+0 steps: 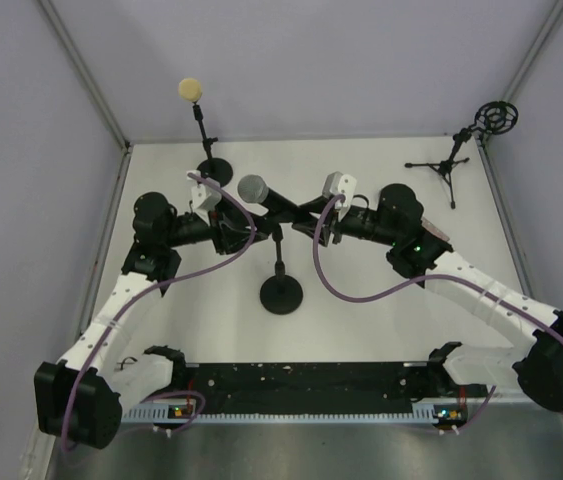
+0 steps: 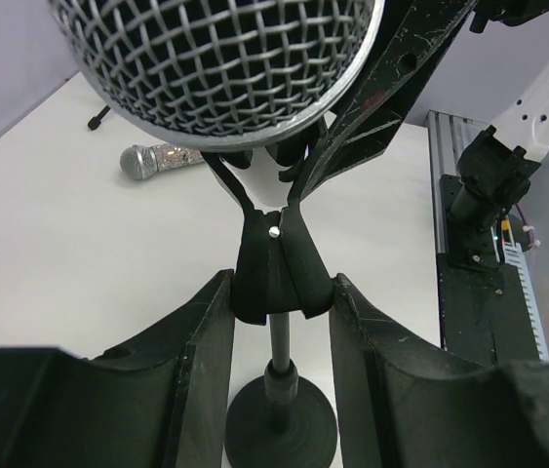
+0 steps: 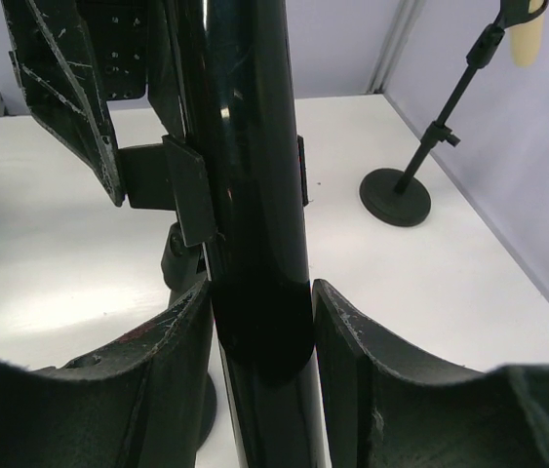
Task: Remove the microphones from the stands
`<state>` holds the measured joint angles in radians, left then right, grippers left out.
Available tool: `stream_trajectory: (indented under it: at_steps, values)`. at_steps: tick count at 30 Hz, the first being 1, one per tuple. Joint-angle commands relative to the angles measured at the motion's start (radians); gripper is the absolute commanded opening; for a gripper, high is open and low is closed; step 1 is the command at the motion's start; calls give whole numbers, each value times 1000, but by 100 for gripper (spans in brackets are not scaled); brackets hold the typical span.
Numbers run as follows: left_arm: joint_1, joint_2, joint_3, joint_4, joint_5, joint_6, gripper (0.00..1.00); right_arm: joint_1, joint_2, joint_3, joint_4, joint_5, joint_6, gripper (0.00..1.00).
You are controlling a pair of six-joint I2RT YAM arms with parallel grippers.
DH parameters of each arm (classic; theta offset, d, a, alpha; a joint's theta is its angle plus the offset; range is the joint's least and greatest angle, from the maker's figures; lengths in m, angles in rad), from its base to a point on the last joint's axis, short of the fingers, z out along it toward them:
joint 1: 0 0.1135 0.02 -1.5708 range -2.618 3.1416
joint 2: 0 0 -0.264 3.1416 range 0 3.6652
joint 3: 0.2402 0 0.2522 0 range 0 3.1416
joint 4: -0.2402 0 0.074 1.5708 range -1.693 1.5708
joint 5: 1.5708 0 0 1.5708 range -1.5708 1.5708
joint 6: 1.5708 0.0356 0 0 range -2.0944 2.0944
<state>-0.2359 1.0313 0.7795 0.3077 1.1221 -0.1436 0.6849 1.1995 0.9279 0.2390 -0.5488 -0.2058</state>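
White table [image 1: 381, 335] carries the stand [image 1: 281, 295], left fingers [image 2: 196, 356] clamping its clip [image 2: 276, 268], right fingers [image 3: 352, 341] clamping the microphone [image 3: 254, 146].

Your right gripper [image 3: 262, 302] pinches the microphone [image 3: 254, 195], with a finger [image 3: 347, 351] pressed against each side of its glossy black body. The stand clip [image 3: 172, 180] sits just behind it on the left. A second stand [image 3: 420, 166] is upright on the white counter [image 3: 469, 283], well apart at upper right.

White tabletop [image 1: 381, 320]. Rear left: upright round-based stand [image 1: 213, 171] carrying a cream foam-capped head [image 1: 191, 89]. Rear right: small tripod stand [image 1: 449, 163], ring-shaped mount [image 1: 497, 117] at top. Left wrist view: glittery silver microphone [image 2: 162, 159] lying flat on tabletop
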Motion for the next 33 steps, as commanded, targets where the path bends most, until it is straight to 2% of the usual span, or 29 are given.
stream_trajectory:
  at_steps: [1, 3, 8, 16, 18, 22, 26, 29, 33]
  values:
    - [6, -33, -11, 65, 36, -14, 43, 11, -34, -4, 60, -7, 11, 44]
    - [9, -36, -14, 68, 39, -16, 46, 11, -34, -6, 63, -5, 9, 44]
    - [12, -42, -26, 77, 42, -19, 43, 13, -40, -9, 69, 7, 9, 43]
    - [18, -53, -42, 90, 56, -22, 46, 11, -40, -20, 83, 1, 14, 43]
    - [20, -51, -45, 97, 58, -27, 42, 11, -41, -20, 85, -3, 14, 43]
    - [20, -50, -45, 110, 62, -37, 42, 11, -38, -23, 86, -10, 14, 43]
    - [21, -51, -51, 131, 70, -56, 63, 11, -38, -23, 85, -14, 14, 43]
    - [21, -47, -51, 146, 73, -70, 67, 11, -37, -24, 85, -16, 16, 43]
    - [21, -46, -49, 160, 71, -79, 66, 11, -37, -23, 85, -20, 16, 43]
